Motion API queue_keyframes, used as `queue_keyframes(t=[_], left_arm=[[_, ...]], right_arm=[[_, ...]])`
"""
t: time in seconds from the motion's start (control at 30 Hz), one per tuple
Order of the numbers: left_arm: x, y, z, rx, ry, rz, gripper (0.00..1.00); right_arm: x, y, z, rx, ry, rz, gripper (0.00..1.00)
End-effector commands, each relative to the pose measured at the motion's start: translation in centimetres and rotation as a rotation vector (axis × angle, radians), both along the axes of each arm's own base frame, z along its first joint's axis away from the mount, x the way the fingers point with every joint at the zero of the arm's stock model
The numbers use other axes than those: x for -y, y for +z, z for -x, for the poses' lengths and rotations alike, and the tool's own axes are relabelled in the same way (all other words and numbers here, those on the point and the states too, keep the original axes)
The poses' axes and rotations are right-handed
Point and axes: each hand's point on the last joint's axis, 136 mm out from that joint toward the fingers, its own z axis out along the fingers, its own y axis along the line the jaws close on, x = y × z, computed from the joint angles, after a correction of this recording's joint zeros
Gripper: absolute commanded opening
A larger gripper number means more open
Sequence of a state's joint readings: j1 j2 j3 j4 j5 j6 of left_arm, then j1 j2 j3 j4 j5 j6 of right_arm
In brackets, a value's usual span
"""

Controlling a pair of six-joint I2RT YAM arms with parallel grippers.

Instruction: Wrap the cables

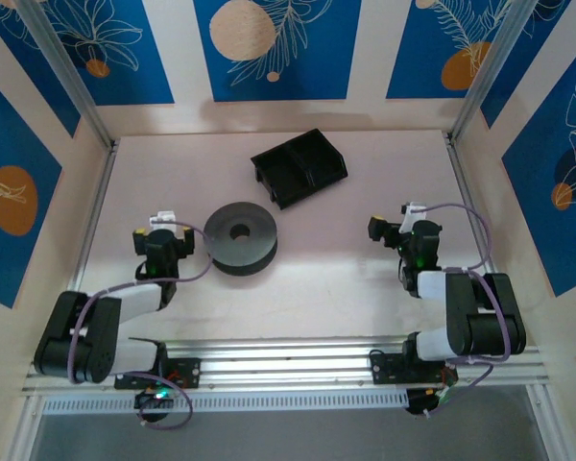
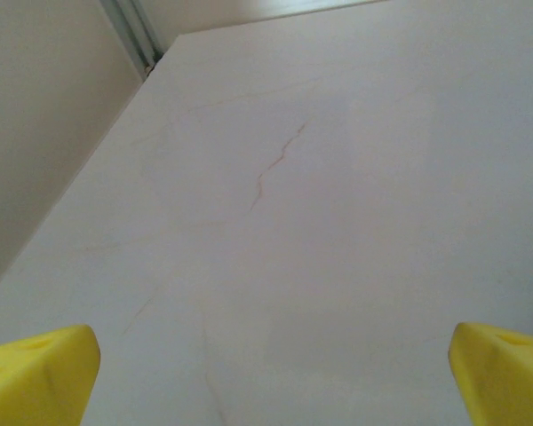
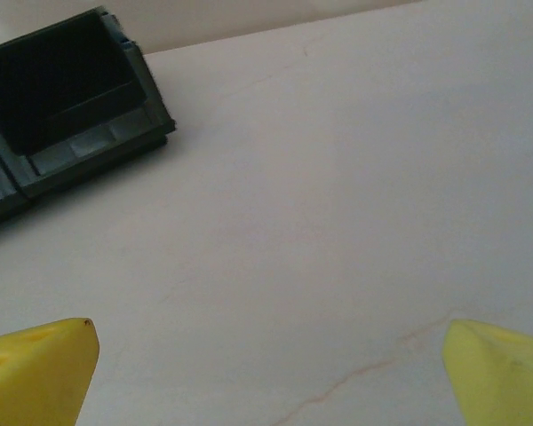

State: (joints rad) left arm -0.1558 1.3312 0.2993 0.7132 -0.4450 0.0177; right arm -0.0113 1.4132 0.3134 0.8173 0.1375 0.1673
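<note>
Left wrist view is showing the left gripper (image 2: 271, 377) hanging over the pale table (image 2: 338, 177), its yellow fingers (image 2: 35, 373) spreading wide apart. From above, a black spool (image 1: 259, 240) is lying flat just to this claw's right. The right gripper (image 3: 271, 368) is gaping equally wide over the tabletop, and a black two-compartment bin (image 3: 98, 146) is sitting ahead of it, off to its left.

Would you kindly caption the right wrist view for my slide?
Open right gripper over the table; black bin upper left.
</note>
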Motion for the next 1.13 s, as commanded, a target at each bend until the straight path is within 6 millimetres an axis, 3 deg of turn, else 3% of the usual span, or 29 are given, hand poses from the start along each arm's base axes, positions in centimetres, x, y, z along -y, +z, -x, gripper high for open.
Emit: queue_keyframes(t=[0.0,0.1,0.23,0.4,1.1], left_arm=[[0.8,2.5,-1.8,0.124,-0.065,0.035,1.00],[2.0,1.5,-2.2,0.153,-0.132,0.048,1.00],[2.4,0.4,-2.5,0.180,-0.161,0.042,1.00],[2.7,-0.6,-3.9,0.065,-0.166,0.055,1.00],[2.5,-0.5,-3.9,0.079,-0.162,0.053,1.00]], right_arm=[[-2.1,1.3,-0.4,0.103,0.104,0.081,0.99],[-3.4,0.5,-1.0,0.096,0.163,0.114,0.99],[-2.6,0.0,-1.9,0.028,0.133,0.088,0.99],[-1.8,-0.2,-2.4,-0.012,0.119,0.038,0.99],[-1.8,-0.2,-2.4,-0.011,0.120,0.039,0.99]])
